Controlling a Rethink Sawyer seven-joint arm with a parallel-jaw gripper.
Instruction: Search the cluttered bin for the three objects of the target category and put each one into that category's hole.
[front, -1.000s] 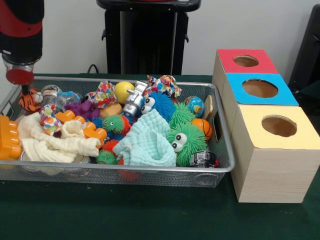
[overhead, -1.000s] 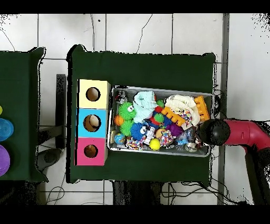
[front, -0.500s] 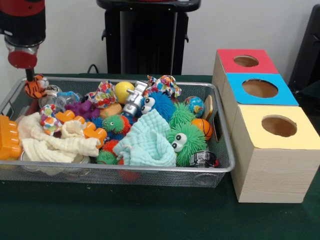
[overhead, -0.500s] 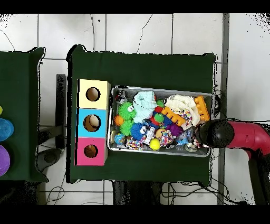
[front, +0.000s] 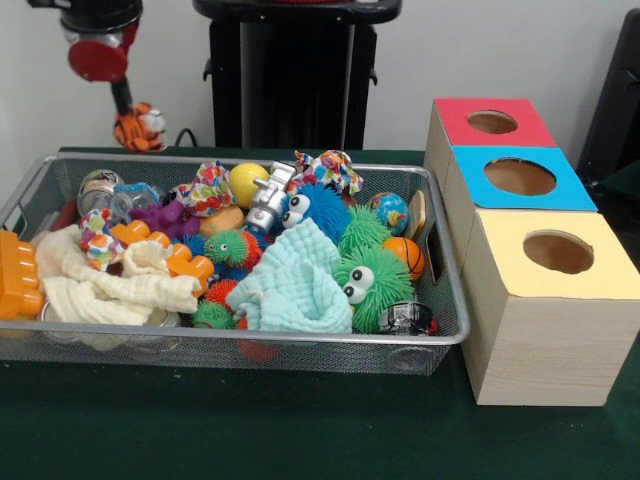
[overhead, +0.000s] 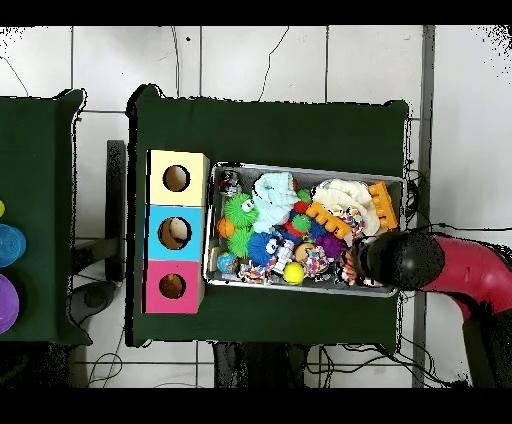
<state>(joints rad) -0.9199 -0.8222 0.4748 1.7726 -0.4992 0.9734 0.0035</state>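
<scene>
I am holding a small orange striped tiger toy (front: 138, 128) in the claw (front: 128, 112), clenched on it from above at the upper left of the front view, clear above the mesh bin (front: 250, 345). The toy is hanging directly under the claw, with nothing else touching it. The row of boxes is sitting at the far right of that frame: the red-topped box (front: 490, 125) at the back, the blue-topped box (front: 518, 178) in the middle, the yellow-topped box (front: 555, 255) nearest the camera. So the carry, as I am judging it, is running rightward across the whole length of the bin, over the clutter. Which hole suits this toy I cannot tell. In the overhead view the arm (overhead: 440, 265) is covering the bin's lower right corner.
</scene>
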